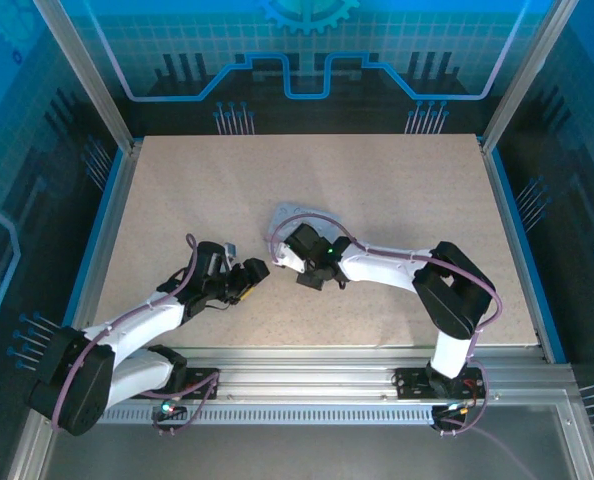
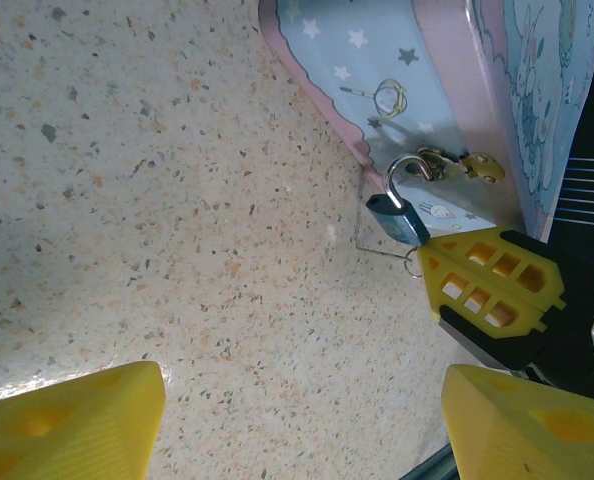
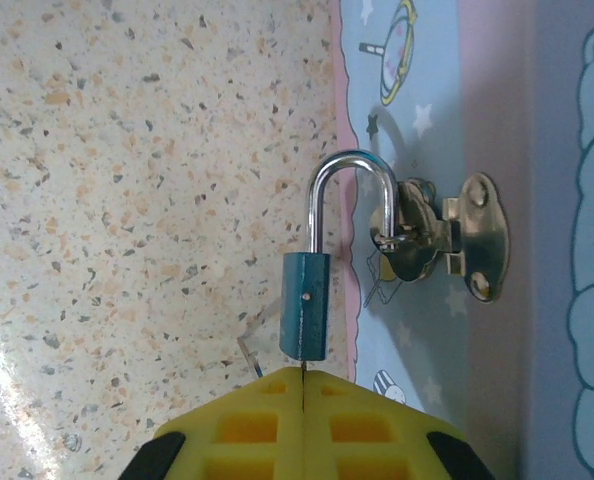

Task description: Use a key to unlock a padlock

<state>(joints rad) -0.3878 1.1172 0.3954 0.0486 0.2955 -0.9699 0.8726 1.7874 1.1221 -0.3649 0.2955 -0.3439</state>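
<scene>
Right wrist view puts you right on it: the tiny padlock (image 3: 303, 318), teal-blue metal body under a bright silver shackle, hangs off the brass hasp (image 3: 447, 240) of the pale-blue and pink cartoon-printed tin box (image 3: 427, 90). The box lies on the speckled beige surface (image 3: 127, 150). One shackle leg sits in the body; the other ends at the hasp, clear of the body. Your right tool (image 3: 303, 400) is pinched fully together, yellow fingertips touching the lock's underside. A thin dark sliver, the slim grey metal key (image 3: 303, 374), runs up the seam between them into the body. A loop of fine wire (image 3: 245, 352) pokes out just beside the fingertips. Left wrist view: your left tool (image 2: 302, 410) is spread wide with nothing in it, hovering near the lock.
</scene>
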